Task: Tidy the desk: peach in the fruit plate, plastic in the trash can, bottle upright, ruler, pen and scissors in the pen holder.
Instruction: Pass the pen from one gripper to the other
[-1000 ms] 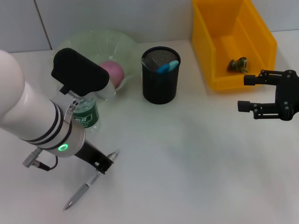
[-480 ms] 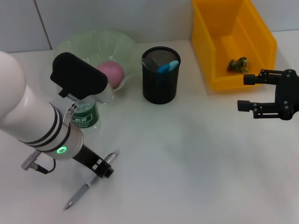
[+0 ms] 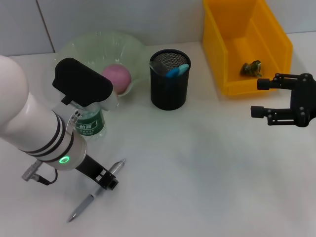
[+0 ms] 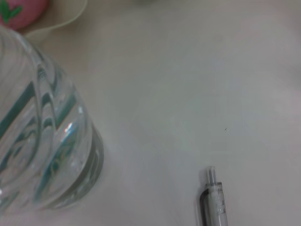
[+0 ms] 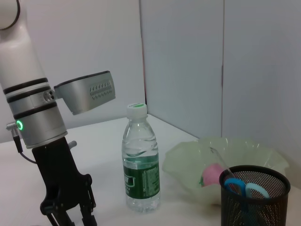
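A silver pen [image 3: 84, 205] lies on the white desk at the front left; its tip also shows in the left wrist view [image 4: 214, 202]. My left gripper [image 3: 106, 181] is low over the pen's upper half, jaws apart, holding nothing; the right wrist view shows it too [image 5: 69, 219]. The water bottle [image 3: 91, 123] stands upright just behind it. The pink peach [image 3: 117, 76] sits in the green fruit plate [image 3: 98, 42]. The black mesh pen holder [image 3: 169, 91] holds blue-handled scissors [image 3: 177, 70] and a grey ruler [image 3: 159, 65]. My right gripper [image 3: 258, 98] hovers open at the right.
A yellow bin [image 3: 276, 34] at the back right holds crumpled plastic [image 3: 251, 68]. My left arm's white forearm [image 3: 29, 123] covers the left side of the desk, close beside the bottle and plate.
My left gripper has shifted a little toward the front along the pen. The bottle shows more from behind the arm. The right arm has not moved.
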`<state>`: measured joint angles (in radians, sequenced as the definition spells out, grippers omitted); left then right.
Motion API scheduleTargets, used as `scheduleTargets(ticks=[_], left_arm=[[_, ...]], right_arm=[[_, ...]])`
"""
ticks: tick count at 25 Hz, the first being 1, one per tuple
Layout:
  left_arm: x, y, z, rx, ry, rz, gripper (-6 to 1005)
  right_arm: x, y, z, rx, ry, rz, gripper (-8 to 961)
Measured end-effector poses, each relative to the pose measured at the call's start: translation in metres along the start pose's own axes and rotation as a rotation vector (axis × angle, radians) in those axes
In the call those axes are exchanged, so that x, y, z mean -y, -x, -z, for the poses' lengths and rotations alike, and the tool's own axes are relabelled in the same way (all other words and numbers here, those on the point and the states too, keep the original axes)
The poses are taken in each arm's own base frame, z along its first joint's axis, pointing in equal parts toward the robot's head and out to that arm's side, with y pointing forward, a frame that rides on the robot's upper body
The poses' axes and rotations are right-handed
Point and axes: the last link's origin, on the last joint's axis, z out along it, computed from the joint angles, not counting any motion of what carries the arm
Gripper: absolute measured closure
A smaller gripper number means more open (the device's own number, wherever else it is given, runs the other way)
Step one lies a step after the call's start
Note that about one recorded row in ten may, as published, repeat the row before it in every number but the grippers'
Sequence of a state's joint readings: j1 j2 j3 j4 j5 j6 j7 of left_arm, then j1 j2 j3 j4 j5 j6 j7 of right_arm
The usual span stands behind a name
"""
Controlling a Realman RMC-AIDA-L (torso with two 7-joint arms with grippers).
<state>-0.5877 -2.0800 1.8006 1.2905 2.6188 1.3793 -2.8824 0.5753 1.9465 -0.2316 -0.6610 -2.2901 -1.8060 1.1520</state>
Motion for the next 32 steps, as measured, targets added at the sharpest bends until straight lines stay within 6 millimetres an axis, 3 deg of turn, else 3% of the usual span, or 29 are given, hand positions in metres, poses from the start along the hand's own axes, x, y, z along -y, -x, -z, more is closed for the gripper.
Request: scheduleTargets(ticks=[18,23,32], left_arm=[[0.0015,0.0001,-0.0025,0.029,-0.019,-0.017,637],[0.0006,-0.0018,-0.0013,0.025,-0.018,-0.022,789],[-0.0005,-0.0047,0.0010,0.021,-0.016,-0.029,803]], right_arm=[[-0.0003,-0.0006,0.0003,-0.001,-0.001,-0.002,197],[-0.0002,-0.0005,0.0002,0.000,0.000,-0.002,199],[-0.0003,-0.0011,0.0013,0.001,-0.007,-0.004,202]])
